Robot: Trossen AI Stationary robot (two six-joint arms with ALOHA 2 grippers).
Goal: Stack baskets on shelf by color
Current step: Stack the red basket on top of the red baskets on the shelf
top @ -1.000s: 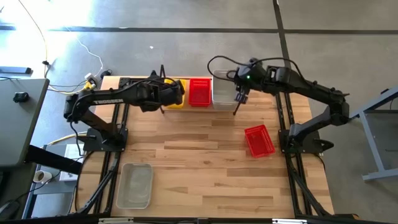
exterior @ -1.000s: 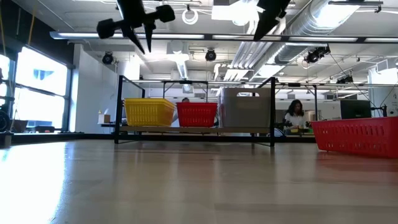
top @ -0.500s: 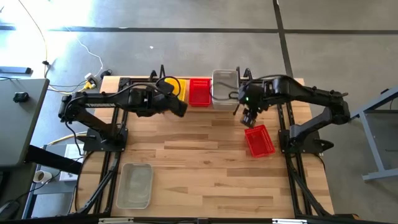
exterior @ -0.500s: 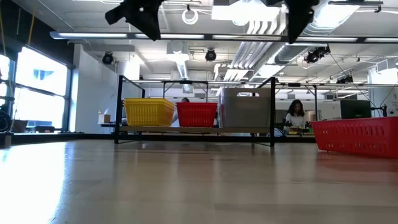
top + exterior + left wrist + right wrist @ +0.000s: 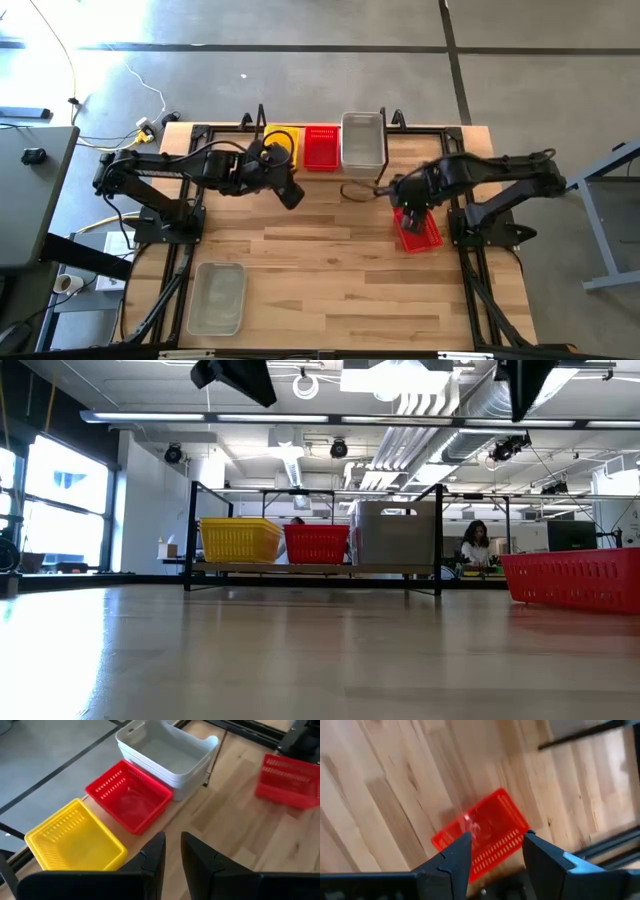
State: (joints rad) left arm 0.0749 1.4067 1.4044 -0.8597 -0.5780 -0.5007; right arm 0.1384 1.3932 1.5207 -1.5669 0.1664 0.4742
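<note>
- Near left corner of the bench point(image 5: 330, 300): one translucent grey-white basket point(image 5: 216, 297) lying alone, well apart from everything else.
- Left gripper point(image 5: 291, 192) raised over the bench just in front of the shelf point(image 5: 312, 568), near the yellow end; fingers point(image 5: 152, 854) narrow, a slim gap between them, holding nothing.
- Along the far edge, on the shelf, left to right: yellow basket point(image 5: 281, 147), red basket point(image 5: 321, 147), grey-white stack point(image 5: 362, 142).
- Yellow and red side by side with a narrow gap between them; red close against the grey-white stack.
- Left wrist view: grey-white stack point(image 5: 167, 756) showing at least two nested rims; count beyond that cannot tell.
- Low view: all three sitting upright on the shelf, grey-white stack point(image 5: 397, 538) tallest.
- Right of centre on the bench: loose red basket point(image 5: 422, 230), skewed to the bench edges, near the right edge, well apart from the shelf.
- Right gripper point(image 5: 407, 199) hovering above the far end of that loose basket; fingers point(image 5: 455, 855) wide apart, nothing between them, the basket point(image 5: 482, 835) framed in the gap below.
- Beyond the bench, low view: a person point(image 5: 474, 547) seated in the room behind.
</note>
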